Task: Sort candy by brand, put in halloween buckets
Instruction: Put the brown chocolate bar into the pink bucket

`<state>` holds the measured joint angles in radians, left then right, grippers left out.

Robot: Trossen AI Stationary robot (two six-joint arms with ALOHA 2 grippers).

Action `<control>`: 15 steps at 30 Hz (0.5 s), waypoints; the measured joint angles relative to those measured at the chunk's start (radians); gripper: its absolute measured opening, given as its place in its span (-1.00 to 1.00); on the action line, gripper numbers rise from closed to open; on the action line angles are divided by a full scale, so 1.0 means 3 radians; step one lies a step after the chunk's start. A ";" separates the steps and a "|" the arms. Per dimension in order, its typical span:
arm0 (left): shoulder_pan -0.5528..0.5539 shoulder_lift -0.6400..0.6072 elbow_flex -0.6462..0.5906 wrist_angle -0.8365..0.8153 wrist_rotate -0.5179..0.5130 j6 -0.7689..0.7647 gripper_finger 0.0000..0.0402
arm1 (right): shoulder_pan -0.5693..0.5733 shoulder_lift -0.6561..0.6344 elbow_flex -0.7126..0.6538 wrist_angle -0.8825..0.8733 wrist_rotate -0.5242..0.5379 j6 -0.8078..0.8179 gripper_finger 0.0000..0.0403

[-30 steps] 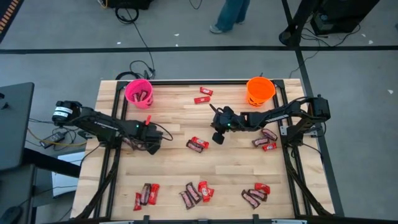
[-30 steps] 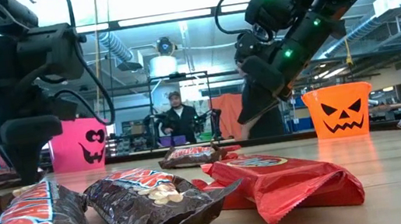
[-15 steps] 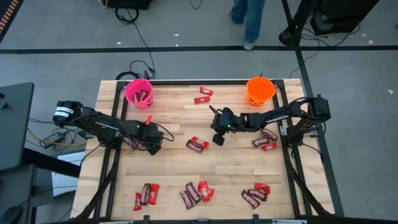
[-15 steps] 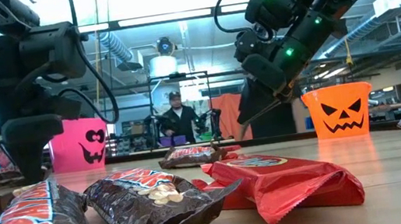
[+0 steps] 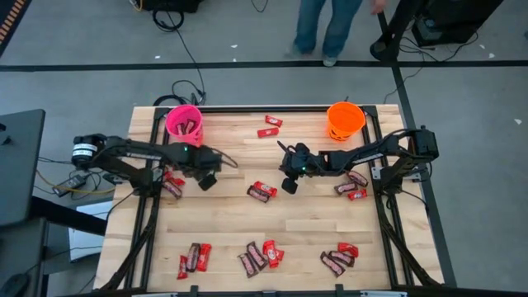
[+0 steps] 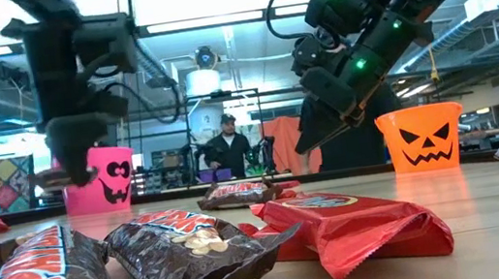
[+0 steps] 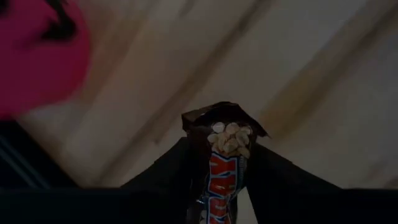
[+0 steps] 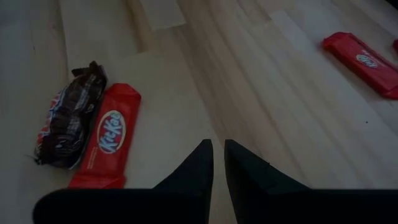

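My left gripper (image 7: pixel 225 163) is clamping a dark brown candy bar (image 7: pixel 224 149) — it has risen off the table and moved toward the pink bucket (image 5: pixel 184 123), now hovering just in front of it. Only the left wrist view is showing the bar's peanut-printed wrapper between my fingers. My right gripper (image 5: pixel 286 183) is hanging where it was, nearly closed and empty, well apart from the pink bucket, above bare wood — a red and brown pair (image 8: pixel 87 134) is lying near it. The orange bucket (image 5: pixel 345 120) is standing at the far rim.
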<state>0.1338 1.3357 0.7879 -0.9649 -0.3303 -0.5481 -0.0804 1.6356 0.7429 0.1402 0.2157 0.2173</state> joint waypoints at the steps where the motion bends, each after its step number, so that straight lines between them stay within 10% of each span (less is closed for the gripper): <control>1: 0.0061 0.0000 0.0075 -0.0051 -0.0011 0.0091 -0.31 | 0.0004 0.0000 0.0000 0.0001 0.0000 0.0000 -0.73; 15: 0.0567 -0.0005 0.0882 -0.0292 -0.0044 0.0956 -0.31 | 0.0003 0.0000 0.0000 -0.0042 0.0002 0.0001 -0.73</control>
<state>0.3038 1.3342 1.0524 -1.0524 -0.3435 -0.2613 -0.0795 1.6356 0.7429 0.1276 0.2164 0.2176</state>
